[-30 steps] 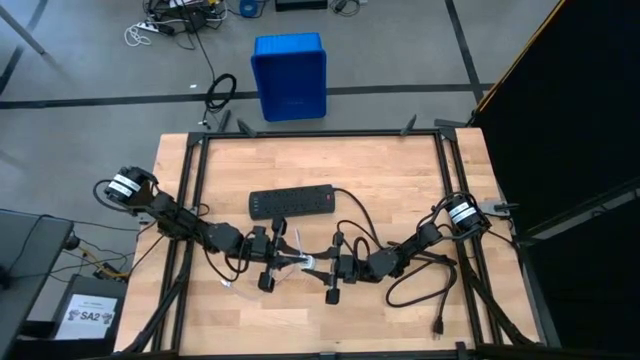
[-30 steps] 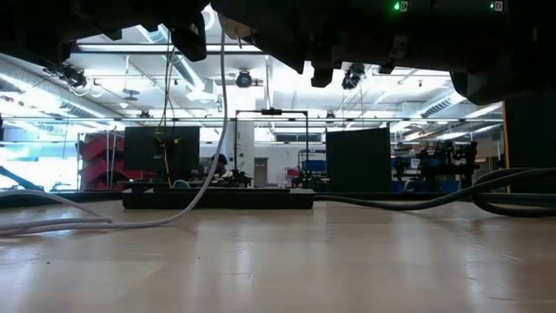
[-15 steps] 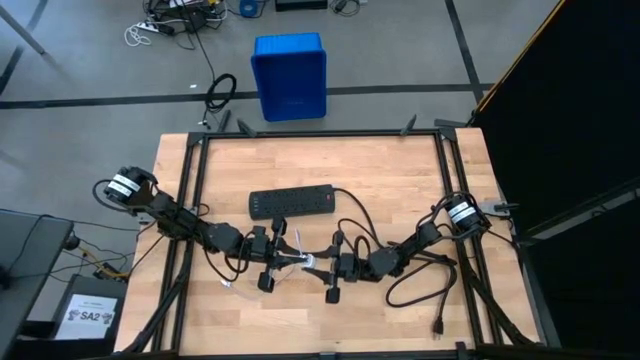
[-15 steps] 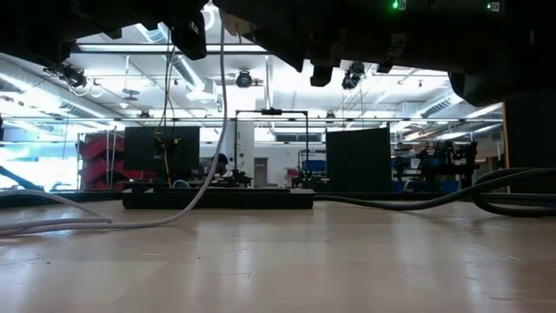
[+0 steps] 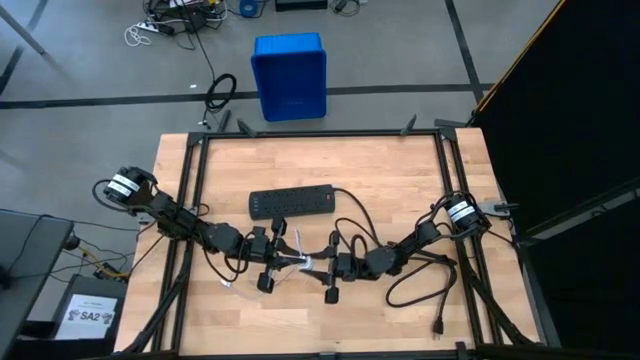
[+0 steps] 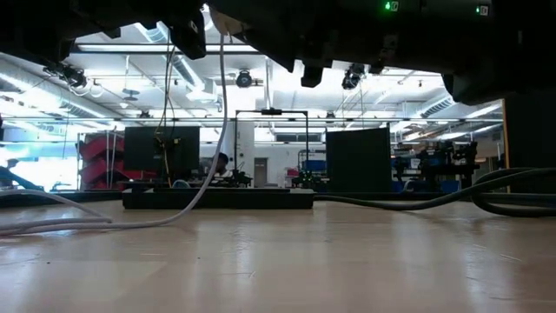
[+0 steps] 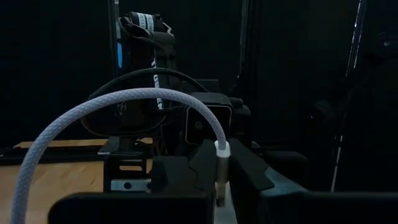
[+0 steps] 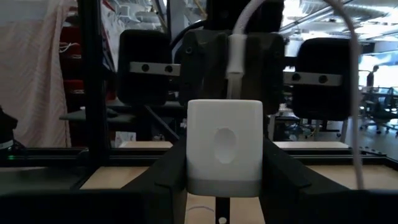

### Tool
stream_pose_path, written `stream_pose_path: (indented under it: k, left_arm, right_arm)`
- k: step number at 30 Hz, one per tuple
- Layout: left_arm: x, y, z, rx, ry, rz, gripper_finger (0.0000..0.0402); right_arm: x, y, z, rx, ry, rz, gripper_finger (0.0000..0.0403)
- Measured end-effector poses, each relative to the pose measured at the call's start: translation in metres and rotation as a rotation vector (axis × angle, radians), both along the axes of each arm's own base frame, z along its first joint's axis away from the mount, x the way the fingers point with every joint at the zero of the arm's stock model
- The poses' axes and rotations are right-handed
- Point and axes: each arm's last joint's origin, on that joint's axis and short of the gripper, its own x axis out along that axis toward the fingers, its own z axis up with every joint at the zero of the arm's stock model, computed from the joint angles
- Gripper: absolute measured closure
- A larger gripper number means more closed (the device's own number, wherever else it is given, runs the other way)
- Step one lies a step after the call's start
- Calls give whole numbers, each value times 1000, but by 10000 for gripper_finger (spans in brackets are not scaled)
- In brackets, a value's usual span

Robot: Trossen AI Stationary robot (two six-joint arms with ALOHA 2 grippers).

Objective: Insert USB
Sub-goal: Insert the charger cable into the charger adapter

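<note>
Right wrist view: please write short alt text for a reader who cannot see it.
A white cube adapter sits gripped between the right gripper's dark jaws, its oval dimple facing the camera. Just beyond, the left gripper holds the whitish USB cable, its plug pointing down toward the cube.

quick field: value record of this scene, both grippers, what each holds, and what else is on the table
left gripper: shut on the USB cable at its plug end, above the table's middle
right gripper: shut on the white cube adapter, its port facing the left gripper
alignment: the two grippers face each other, plug and adapter not yet joined
USB cable slack: hangs down to the table and trails off along it in the low view
power strip: black, lying flat beyond the grippers
black cord: looped beside the right arm
</note>
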Motion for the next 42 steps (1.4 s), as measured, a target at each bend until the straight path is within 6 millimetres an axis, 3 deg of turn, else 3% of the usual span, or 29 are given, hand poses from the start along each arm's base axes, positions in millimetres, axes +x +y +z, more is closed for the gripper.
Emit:
stream_pose_path:
  k: [26, 31, 42]
  left_arm:
    - [0, 0, 0, 2, 5, 3, 395]
    - [0, 0, -1, 3, 7, 4, 395]
    - [0, 0, -2, 7, 16, 10, 395]
  right_arm:
    - [0, 10, 4, -23, 8, -62, 292]
    - [-8, 8, 2, -6, -24, -57, 292]
    - [-4, 2, 0, 20, -13, -46, 292]
